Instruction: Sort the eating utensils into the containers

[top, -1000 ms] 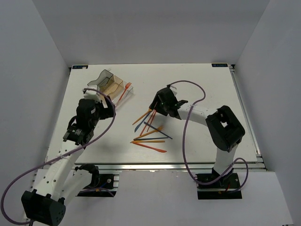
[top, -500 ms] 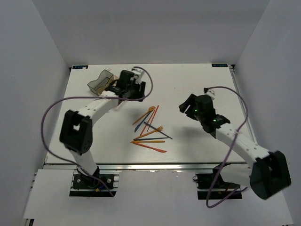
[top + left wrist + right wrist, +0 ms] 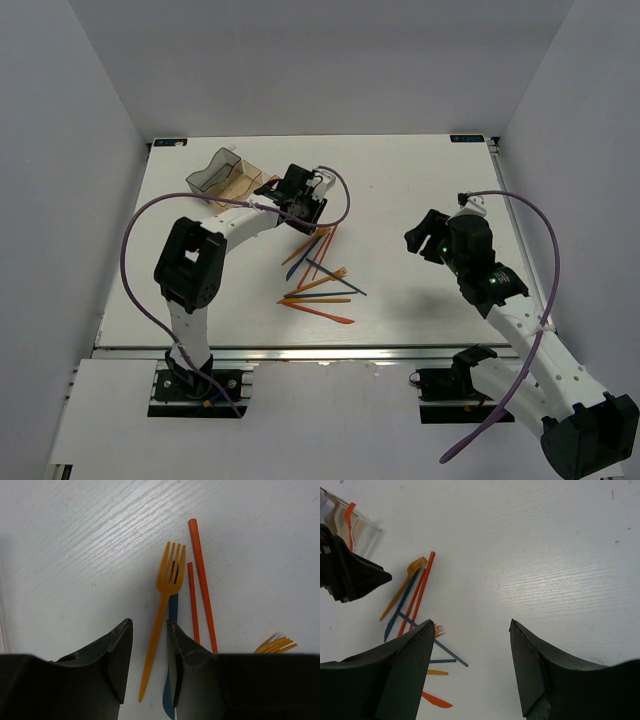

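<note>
Several eating utensils [image 3: 318, 272], orange, red-orange and dark blue, lie scattered mid-table. My left gripper [image 3: 311, 218] hangs over the pile's far end. In the left wrist view its jaws [image 3: 149, 622] are narrowed on either side of an orange fork [image 3: 169, 587]'s handle, with a gap on each side. A blue knife [image 3: 173, 611] and two red-orange handles [image 3: 201, 582] lie beside it. The containers [image 3: 222, 175] stand at the far left, and the clear bin [image 3: 357, 527] holds an orange piece. My right gripper [image 3: 421, 240] is open over bare table to the right of the pile.
The left arm's purple cable [image 3: 345, 200] loops over the table beside the bins. The white table's right edge rail [image 3: 520, 230] runs behind the right arm. Grey walls enclose the table on three sides.
My left gripper has moved from over the containers to the pile's far end, and its jaws have narrowed. My right arm has drawn away to the right, jaws still open.
</note>
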